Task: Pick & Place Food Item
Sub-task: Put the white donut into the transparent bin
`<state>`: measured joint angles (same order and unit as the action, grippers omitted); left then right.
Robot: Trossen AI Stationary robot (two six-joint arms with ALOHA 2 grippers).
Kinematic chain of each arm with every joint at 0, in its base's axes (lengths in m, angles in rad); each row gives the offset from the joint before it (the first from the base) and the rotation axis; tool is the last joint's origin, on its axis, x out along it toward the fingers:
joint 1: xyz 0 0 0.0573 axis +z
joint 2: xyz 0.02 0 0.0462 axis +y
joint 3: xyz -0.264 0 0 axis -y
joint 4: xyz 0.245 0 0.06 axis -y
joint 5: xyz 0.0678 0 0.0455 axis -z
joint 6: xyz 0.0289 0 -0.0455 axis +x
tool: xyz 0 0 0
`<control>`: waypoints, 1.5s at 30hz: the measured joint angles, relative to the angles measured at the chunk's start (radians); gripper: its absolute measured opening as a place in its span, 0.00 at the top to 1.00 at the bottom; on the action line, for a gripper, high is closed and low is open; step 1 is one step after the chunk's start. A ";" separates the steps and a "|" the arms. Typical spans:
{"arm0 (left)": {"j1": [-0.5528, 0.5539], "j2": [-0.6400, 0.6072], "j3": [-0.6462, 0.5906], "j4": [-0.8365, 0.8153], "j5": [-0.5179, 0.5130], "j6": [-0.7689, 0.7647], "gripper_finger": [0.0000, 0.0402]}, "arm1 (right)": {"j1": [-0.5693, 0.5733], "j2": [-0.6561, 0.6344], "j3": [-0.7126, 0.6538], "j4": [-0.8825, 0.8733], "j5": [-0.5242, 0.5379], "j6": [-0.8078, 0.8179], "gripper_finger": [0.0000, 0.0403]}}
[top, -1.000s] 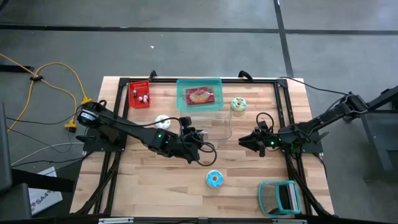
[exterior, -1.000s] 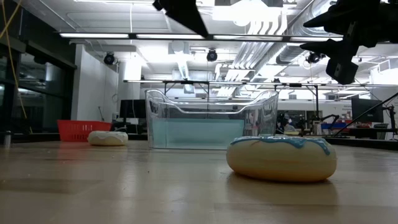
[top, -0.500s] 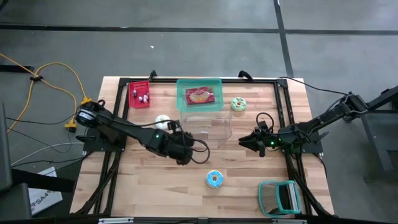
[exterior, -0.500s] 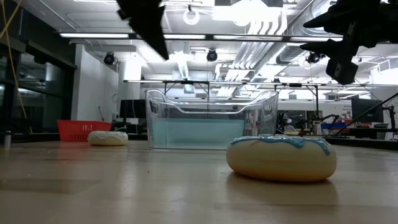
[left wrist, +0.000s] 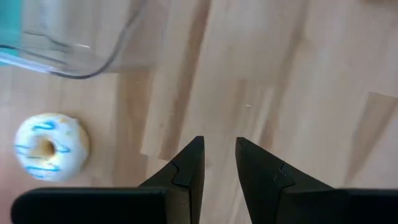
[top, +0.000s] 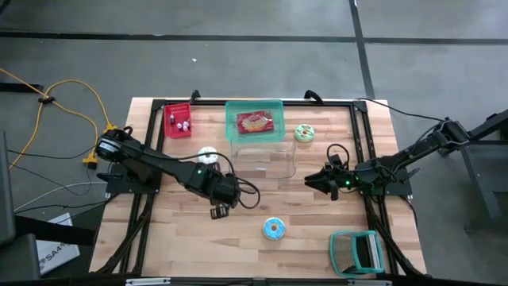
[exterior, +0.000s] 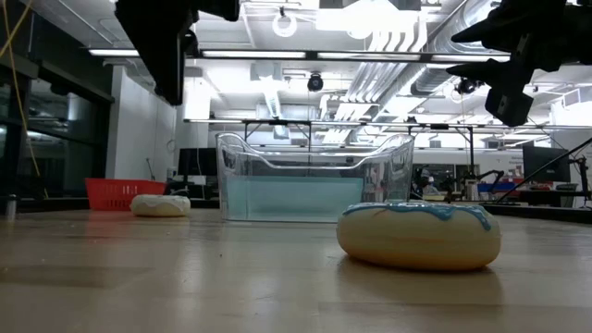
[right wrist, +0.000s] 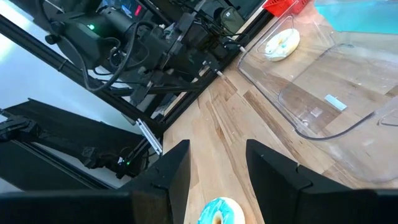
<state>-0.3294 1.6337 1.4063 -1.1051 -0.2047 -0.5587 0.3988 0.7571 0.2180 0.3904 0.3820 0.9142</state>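
I am holding my left gripper (top: 216, 212) above bare wood near the middle of the table (top: 317, 246), just beside the near left corner of the clear container (top: 263, 161), and its two dark fingers (left wrist: 189, 163) are standing slightly apart with a narrow gap between them and nothing gripped. The blue-iced donut (top: 274, 229) is lying flat on the boards nearer the front edge, apart from that gripper and off toward the right arm's side; in the left wrist view the white-iced one is showing beside the rounded corner of the container (left wrist: 74, 50). I am keeping my right gripper (top: 309, 182) raised over the table on the right side of the container, with its fingers (right wrist: 173, 167) parted and empty, pointing toward the centre. In the low view the blue-iced donut (exterior: 418, 235) is sitting closest to the camera, with the container (exterior: 314, 176) behind it. A white-iced donut (top: 207, 155) is resting on the wood just left of the container, and a green-iced donut (top: 304, 133) is lying near the back on its right. A teal tray (top: 255, 121) holding a reddish food item is sitting behind the container, a red basket (top: 178, 121) is at the back left, and a teal rack (top: 355, 251) is at the front right corner.
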 joint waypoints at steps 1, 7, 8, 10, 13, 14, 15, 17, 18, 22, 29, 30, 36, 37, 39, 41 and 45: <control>0.000 0.000 0.000 0.002 0.014 0.000 0.79 | 0.000 0.000 0.000 0.000 0.000 0.000 0.64; 0.000 0.000 0.000 0.001 0.020 0.000 0.79 | 0.000 0.000 0.000 0.000 0.000 0.000 0.64; 0.000 0.000 0.000 0.001 0.020 0.000 0.79 | 0.000 0.000 0.000 0.000 0.000 0.000 0.64; 0.006 0.000 0.000 0.000 0.020 0.011 0.79 | 0.000 0.000 0.000 0.000 0.000 0.000 0.64; 0.008 0.000 0.000 -0.029 0.021 0.034 0.79 | 0.000 0.000 0.000 0.001 0.000 0.000 0.64; 0.011 0.000 0.000 -0.045 0.020 0.035 0.79 | 0.000 0.000 0.000 0.000 0.000 0.000 0.64; 0.015 0.000 0.000 -0.060 0.020 0.039 0.79 | 0.000 0.000 0.000 0.000 0.000 0.000 0.64; 0.023 0.000 0.000 -0.089 0.019 0.069 0.79 | 0.000 0.000 0.000 0.000 0.000 0.000 0.64; 0.029 0.000 0.000 -0.101 0.020 0.092 0.79 | 0.000 0.000 0.000 0.000 0.000 0.000 0.64; 0.065 0.000 -0.001 -0.139 0.018 0.172 0.79 | 0.000 0.000 0.000 0.000 0.000 0.000 0.64; 0.155 -0.003 -0.003 -0.168 0.017 0.268 0.79 | 0.000 0.000 0.000 0.000 0.000 0.000 0.64; 0.169 -0.004 -0.004 -0.169 0.017 0.280 0.79 | 0.000 0.000 0.000 0.000 0.000 0.000 0.64; 0.245 -0.039 -0.040 -0.146 0.020 0.335 0.79 | 0.000 0.000 0.000 0.000 0.000 0.000 0.64; 0.258 -0.053 -0.060 -0.131 0.026 0.339 0.79 | 0.000 0.000 0.000 0.001 0.000 0.000 0.64; 0.281 -0.092 -0.119 -0.078 0.041 0.359 0.79 | 0.000 0.000 0.000 0.000 0.000 0.000 0.64; 0.306 -0.140 -0.188 -0.016 0.058 0.387 0.79 | 0.000 0.000 0.000 0.000 0.000 0.000 0.64; 0.357 -0.226 -0.312 0.073 0.072 0.410 0.79 | 0.000 0.000 0.000 0.001 0.000 0.000 0.64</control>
<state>0.0275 1.4072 1.0945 -1.0316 -0.1326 -0.1490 0.3990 0.7574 0.2180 0.3911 0.3820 0.9142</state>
